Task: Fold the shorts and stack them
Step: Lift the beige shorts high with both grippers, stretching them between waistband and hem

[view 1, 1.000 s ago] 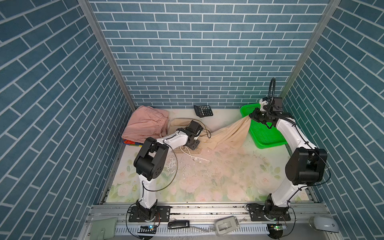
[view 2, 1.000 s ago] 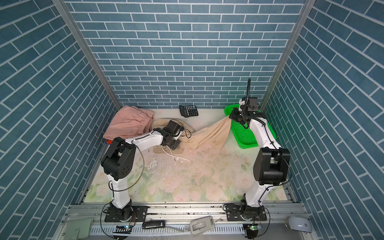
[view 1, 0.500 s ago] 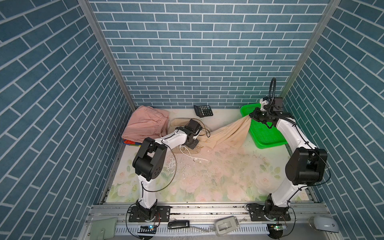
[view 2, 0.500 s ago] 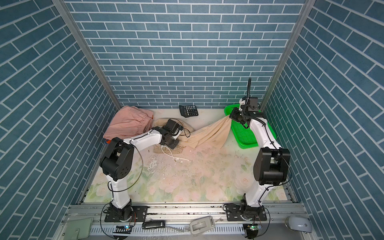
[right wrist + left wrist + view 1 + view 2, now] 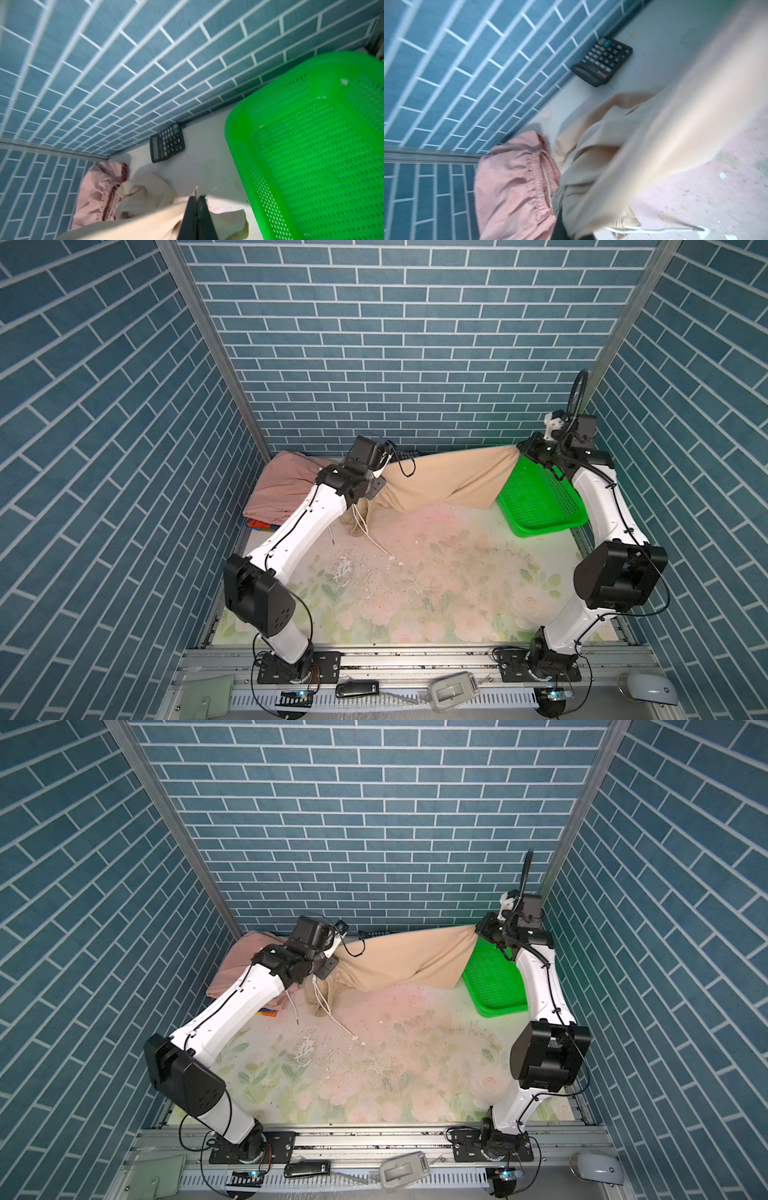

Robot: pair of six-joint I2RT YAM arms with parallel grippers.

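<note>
Three pairs of shorts: counted on the table; clock read from both top views, twelve at the back wall.
Beige shorts (image 5: pixel 440 481): one pair, off the table, strung between the left gripper (image 5: pixel 376 491) and the right gripper (image 5: pixel 524 450), running from about eleven to about one o'clock. The middle is pulled nearly straight. A bunched part hangs below the left gripper; whether it touches the table cannot be told.
Pink shorts (image 5: pixel 282 485): one pair, heaped at ten o'clock in the back corner. The gathered waistband shows in the left wrist view.
Rainbow-striped shorts (image 5: pixel 259 525): one pair, only a thin coloured edge showing under the pink heap.
Drawstrings (image 5: pixel 365 531): two white cord ends, dropping from the beige bunch and trailing toward the centre of the table.
Left gripper: one, closed tight on the beige cloth at eleven o'clock, fingertips buried in the fabric.
Right gripper: one, at one o'clock. In the right wrist view its fingers (image 5: pixel 192 216) are pressed together with beige cloth pinched between them, raised above the basket's left rim.
Basket (image 5: pixel 540 527): one, green plastic mesh, at two o'clock, just beside the beige hem.
Calculator (image 5: pixel 167 143): one, black, at twelve o'clock against the back wall, mostly hidden behind the beige cloth in both top views.
Table (image 5: pixel 415 597): one floral mat, flecked with white scraps near its centre.
</note>
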